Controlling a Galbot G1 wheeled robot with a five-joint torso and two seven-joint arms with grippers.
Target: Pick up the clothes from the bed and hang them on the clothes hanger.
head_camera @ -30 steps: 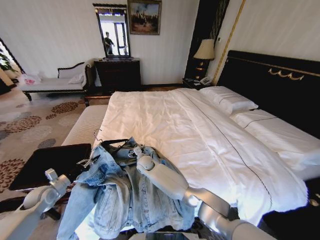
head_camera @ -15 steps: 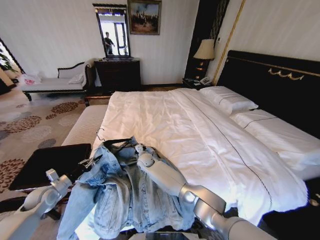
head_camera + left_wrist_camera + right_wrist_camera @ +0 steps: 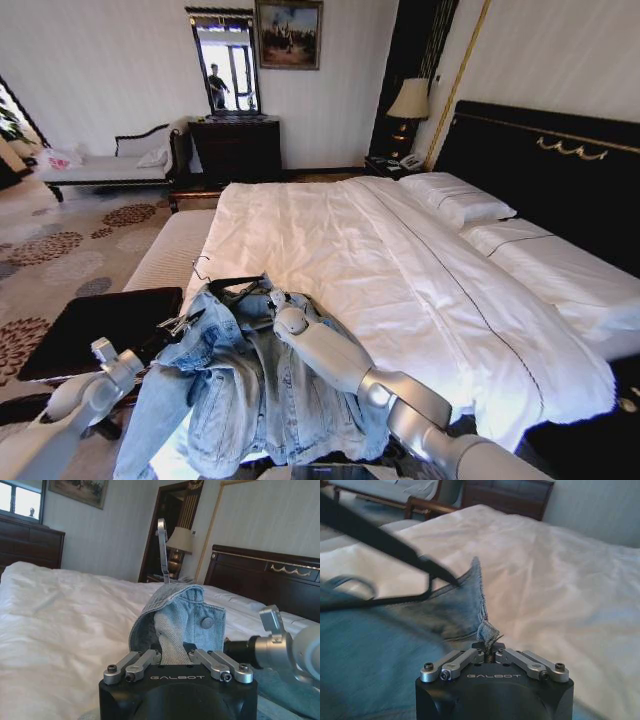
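Gripping denim on both sides: the left hand (image 3: 176, 655) is clamped on a folded edge of the denim jacket (image 3: 250, 385) with a metal button showing just above the grip, and the right hand (image 3: 489, 652) is pinched shut on a thin frayed edge of the same jacket. In the head view the jacket sits bunched at the near foot corner of the bed (image 3: 400, 270), front up, sleeves hanging down off the edge toward the robot. The left hand (image 3: 183, 324) is at the jacket's left shoulder side, just beside a dark bench (image 3: 100, 325) at the foot of the bed; the right hand (image 3: 272, 300) is at the collar area, with its white arm lying across the jacket's front. The black clothes hanger (image 3: 228, 285) is at the collar end, partly tucked into the fabric, its silver hook (image 3: 198, 266) sticking up in the air above the collar. In the right wrist view the hanger (image 3: 385, 545) shows as a blurred black bar crossing above the denim. In the left wrist view the right arm's wrist is close beside the held fold. The rest of the bed is smooth white duvet, with pillows (image 3: 455, 198) against the black headboard (image 3: 560, 170).
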